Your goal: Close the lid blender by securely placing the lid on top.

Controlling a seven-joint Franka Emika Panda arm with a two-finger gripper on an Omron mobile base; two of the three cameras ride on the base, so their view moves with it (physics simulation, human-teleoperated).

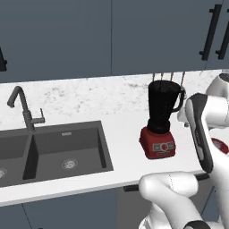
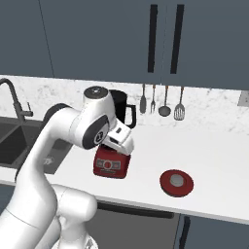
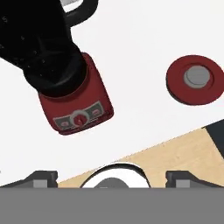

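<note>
- Two things matter to us on the white counter point(image 2: 214, 146), which runs from the dark sink point(image 1: 67, 147) and its tap point(image 1: 20, 105) to the open stretch on the right; it gives us a flat, bare place to work from.
- Our arm point(image 2: 73, 129) rises in front of the counter's near edge and bends over it beside the blender, placed so the hand can look down on both items at once.
- We see the blender point(image 1: 162, 120) upright near the middle of the counter, its dark jar on a red square base with the buttons facing us; the jar's top has no lid on it, so we judge the closing step not yet done.
- Utensils point(image 2: 160, 99) hang on the wall behind, well apart from our work.
- We find the lid point(image 3: 195, 79), red with a grey knob, lying flat on the counter near the front edge, well apart from the blender on its right, knob up and so easy to take from above.
- Our pincer point(image 3: 112, 179) holds nothing: its two tips stand wide apart above the counter edge, ready for the lid, which we judge the next thing to fetch.
</note>
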